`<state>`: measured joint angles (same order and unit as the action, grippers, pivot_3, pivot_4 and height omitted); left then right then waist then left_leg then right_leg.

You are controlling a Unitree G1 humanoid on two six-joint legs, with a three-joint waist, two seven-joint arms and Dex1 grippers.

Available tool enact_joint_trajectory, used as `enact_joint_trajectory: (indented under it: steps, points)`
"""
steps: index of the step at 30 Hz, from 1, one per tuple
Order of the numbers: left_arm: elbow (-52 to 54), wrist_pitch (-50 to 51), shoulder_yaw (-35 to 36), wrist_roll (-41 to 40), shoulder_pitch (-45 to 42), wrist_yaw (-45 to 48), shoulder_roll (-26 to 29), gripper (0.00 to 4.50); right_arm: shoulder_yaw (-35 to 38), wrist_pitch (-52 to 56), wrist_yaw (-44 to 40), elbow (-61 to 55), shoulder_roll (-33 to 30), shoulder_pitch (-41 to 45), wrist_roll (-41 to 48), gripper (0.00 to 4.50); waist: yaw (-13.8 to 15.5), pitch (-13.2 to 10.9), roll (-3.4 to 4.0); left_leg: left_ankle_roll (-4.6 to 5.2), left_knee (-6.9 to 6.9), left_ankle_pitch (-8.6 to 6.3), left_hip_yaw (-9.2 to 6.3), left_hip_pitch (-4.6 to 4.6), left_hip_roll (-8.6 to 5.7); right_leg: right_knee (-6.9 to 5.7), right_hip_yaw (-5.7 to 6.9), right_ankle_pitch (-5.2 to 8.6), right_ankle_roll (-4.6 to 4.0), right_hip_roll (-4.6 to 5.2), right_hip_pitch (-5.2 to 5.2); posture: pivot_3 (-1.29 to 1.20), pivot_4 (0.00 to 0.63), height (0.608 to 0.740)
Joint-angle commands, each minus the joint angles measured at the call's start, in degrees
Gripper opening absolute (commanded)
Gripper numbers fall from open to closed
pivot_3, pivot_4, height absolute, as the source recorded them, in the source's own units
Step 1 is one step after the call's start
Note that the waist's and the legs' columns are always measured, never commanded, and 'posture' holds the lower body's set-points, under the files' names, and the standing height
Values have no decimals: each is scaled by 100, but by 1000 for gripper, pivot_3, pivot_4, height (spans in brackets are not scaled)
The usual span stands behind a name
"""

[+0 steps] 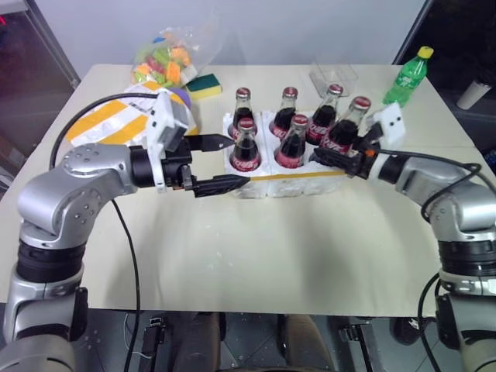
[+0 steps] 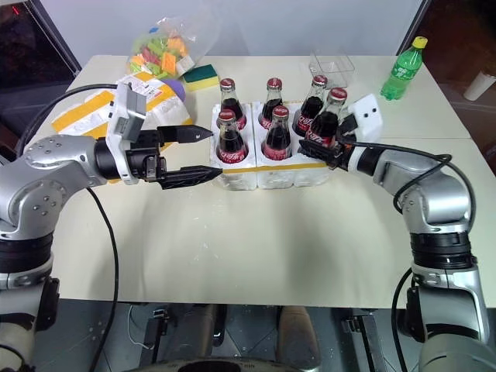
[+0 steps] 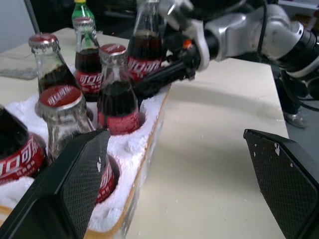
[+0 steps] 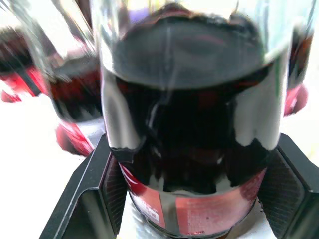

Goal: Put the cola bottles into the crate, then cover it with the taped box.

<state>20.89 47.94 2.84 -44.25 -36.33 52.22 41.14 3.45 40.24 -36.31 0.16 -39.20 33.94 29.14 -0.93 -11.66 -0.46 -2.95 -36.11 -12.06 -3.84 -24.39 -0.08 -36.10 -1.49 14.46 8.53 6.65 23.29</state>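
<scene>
The crate (image 1: 298,184), a low white foam tray with a thin yellow band, sits mid-table. Five cola bottles stand in its wells, among them the front-left one (image 1: 246,147) and the back-middle one (image 1: 287,110). My right gripper (image 1: 335,157) is opening around the sixth cola bottle (image 1: 343,130) at the crate's front-right corner. That bottle leans slightly, and I cannot tell whether it sits in its well. My left gripper (image 2: 215,153) stands open at the crate's left front corner, holding nothing. The taped box (image 1: 108,120) lies behind my left arm, partly hidden.
A bag of colourful toys (image 1: 167,58) and a green-yellow sponge (image 1: 203,83) lie at the back left. A clear plastic container (image 1: 333,76) and a green yellow-capped bottle (image 1: 408,75) stand at the back right. Bare tabletop (image 1: 294,248) stretches in front of the crate.
</scene>
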Motion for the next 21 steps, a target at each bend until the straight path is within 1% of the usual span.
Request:
enact_joint_trajectory:
  steps: [1,2,3,7,11,14,15,17,19,21]
  points:
    - [292,-199,134,196,118,-46,243,4500,-2,-83,20,276,139,179,-203,3874,-10,1,-2,0,-1,0,0,0,0,0,0,0,0,0,0,0,150,739]
    - [333,-236,140,277,191,-81,308,4500,6,-64,19,300,157,197,-221,4214,-16,2,-3,0,-2,0,0,3,0,0,0,0,0,0,-3,0,150,739]
    - [366,-268,165,349,261,-124,361,4500,20,-47,11,280,164,207,-226,4371,-18,3,-4,-1,-4,0,0,5,0,-1,0,-1,0,0,-6,0,150,739]
    - [589,-312,420,592,579,-470,599,4500,228,149,-73,-81,44,186,-82,4371,-14,3,-4,-5,-8,3,0,12,0,-2,-1,-1,-1,0,-14,0,150,739]
    - [1042,-442,1295,1153,1366,-1009,1054,4500,1064,982,-402,-1142,-580,74,793,4371,12,0,-2,-6,-3,3,-2,0,0,-4,-1,-1,-1,1,0,0,150,739]
    - [1186,-691,1919,2019,2272,-1314,1483,4500,1794,1360,-901,-1569,-1287,-134,1380,4371,16,0,-1,-4,13,2,-1,-3,0,-1,0,0,-2,1,9,0,150,739]
    - [1130,-713,2174,2497,2726,-1539,1611,4500,2156,1469,-1223,-1632,-1606,-304,1582,4371,17,0,-2,-2,14,1,-1,-2,1,2,0,2,-4,1,8,0,150,739]
    - [989,-673,2585,3126,3392,-1941,1639,4500,2699,1573,-1765,-1686,-2097,-674,1827,4371,17,2,-3,-1,17,0,1,0,1,5,1,4,-7,1,6,0,150,739]
    - [781,-668,2682,3751,3959,-2306,1681,4500,3066,1619,-2246,-1689,-2456,-1076,1959,4371,14,1,-5,0,12,-1,2,7,2,6,2,14,-25,2,-1,0,150,739]
    - [522,-839,2528,4320,4217,-2706,1706,4500,3302,1690,-2603,-1741,-2636,-1369,2158,4371,12,2,-7,-1,5,-2,10,16,3,10,1,21,-38,6,-11,0,150,739]
